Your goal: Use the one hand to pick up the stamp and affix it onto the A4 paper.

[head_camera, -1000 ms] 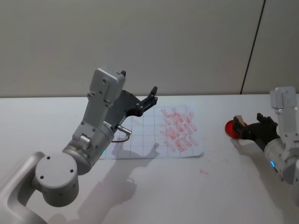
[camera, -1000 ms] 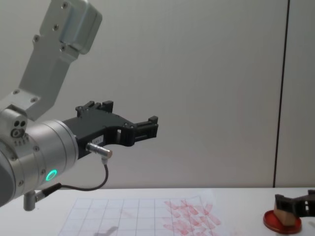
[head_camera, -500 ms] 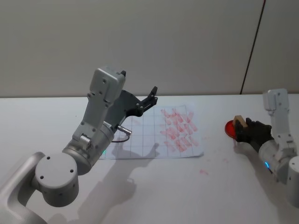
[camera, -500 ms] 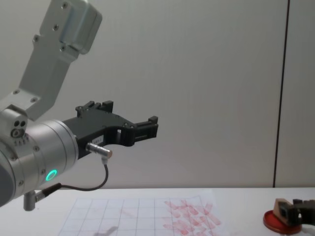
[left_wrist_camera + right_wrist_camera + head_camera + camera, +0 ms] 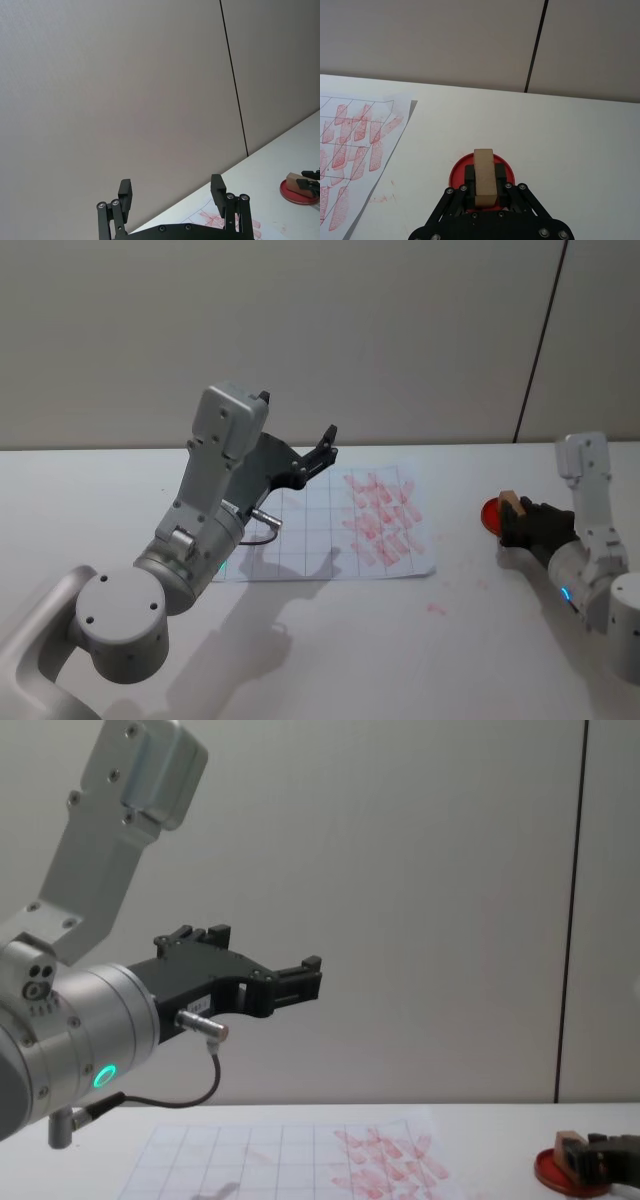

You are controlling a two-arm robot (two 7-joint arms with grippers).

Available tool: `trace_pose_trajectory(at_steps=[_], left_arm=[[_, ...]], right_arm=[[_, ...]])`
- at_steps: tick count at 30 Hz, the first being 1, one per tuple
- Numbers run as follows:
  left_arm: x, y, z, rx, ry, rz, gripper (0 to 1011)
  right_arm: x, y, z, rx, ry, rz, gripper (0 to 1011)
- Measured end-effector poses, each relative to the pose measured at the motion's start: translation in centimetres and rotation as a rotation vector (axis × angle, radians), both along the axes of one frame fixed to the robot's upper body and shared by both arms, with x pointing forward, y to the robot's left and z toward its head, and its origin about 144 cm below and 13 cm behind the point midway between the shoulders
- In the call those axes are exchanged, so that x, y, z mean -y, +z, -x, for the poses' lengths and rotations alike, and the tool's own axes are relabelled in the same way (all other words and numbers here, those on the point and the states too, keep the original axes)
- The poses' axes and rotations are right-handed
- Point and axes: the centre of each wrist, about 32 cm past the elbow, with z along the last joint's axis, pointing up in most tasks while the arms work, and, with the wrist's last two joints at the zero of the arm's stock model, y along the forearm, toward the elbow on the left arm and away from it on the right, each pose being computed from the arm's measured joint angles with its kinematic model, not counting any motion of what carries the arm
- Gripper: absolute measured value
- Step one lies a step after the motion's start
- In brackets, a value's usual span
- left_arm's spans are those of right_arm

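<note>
**Inking stage.** The right gripper [image 5: 522, 523], its fingers [image 5: 468, 175] closed on the flanks of the stamp [image 5: 484, 175], holds the block upright over the red dish [image 5: 456, 175] at the right side of the desk [image 5: 350, 640], presumably so that its lower face takes ink evenly. The A4 paper [image 5: 300, 540], bearing red marks, lies well apart to the left. The left gripper [image 5: 170, 187] hangs idle above the paper, fingers spread open.
</note>
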Motion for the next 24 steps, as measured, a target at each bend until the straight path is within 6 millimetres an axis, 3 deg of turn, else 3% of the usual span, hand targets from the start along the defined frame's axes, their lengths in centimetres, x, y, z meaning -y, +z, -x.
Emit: trace_pose_trajectory(at_steps=[18,24], left_arm=[[0.0,0.0,0.0,0.0,0.0,0.0,1002],[0.0,0.0,0.0,0.0,0.0,0.0,1001]], right_arm=[[-0.1,0.1,-0.4,-0.034,-0.019,-0.005,223],[-0.3,1.0,-0.4,-0.008,-0.018,-0.006,223]])
